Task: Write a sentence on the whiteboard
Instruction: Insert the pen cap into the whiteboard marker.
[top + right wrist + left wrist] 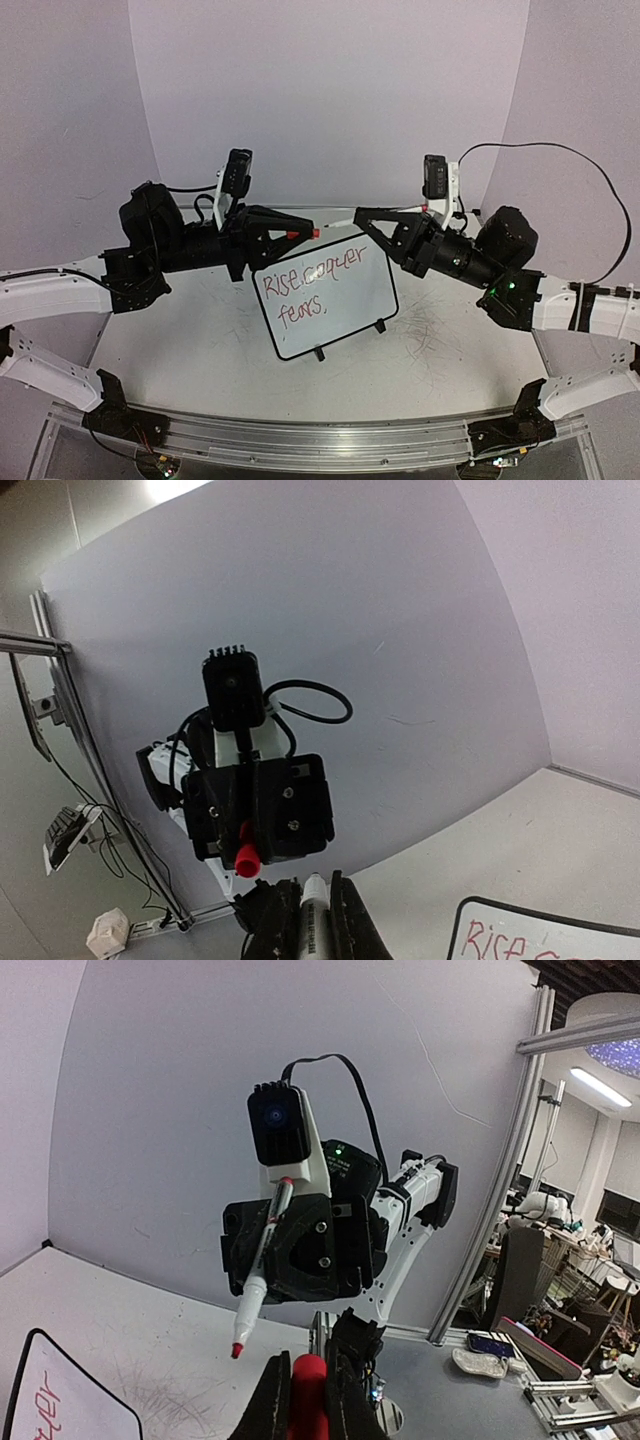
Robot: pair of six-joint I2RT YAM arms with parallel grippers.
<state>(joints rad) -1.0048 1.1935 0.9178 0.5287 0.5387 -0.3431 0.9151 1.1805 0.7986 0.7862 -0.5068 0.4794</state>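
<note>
The whiteboard [350, 310] lies tilted on the table between the arms, with the sentence [318, 280] in red, "Rise, conquer fears", on two lines. My left gripper [290, 234] hovers above its far edge, shut on a red marker cap [297, 234]. The cap also shows between my fingers in the left wrist view [308, 1395]. My right gripper [365, 218] faces it, shut on a white marker [340, 223] with a bare red tip [237, 1350]. The tip and cap point at each other, a small gap apart. The marker also shows in the right wrist view [315, 920].
Faint grey scribble marks [440, 330] cover the tabletop right of the board. An aluminium rail [320, 440] runs along the near edge. A black cable [590, 170] loops behind the right arm. White walls close in behind and at the sides.
</note>
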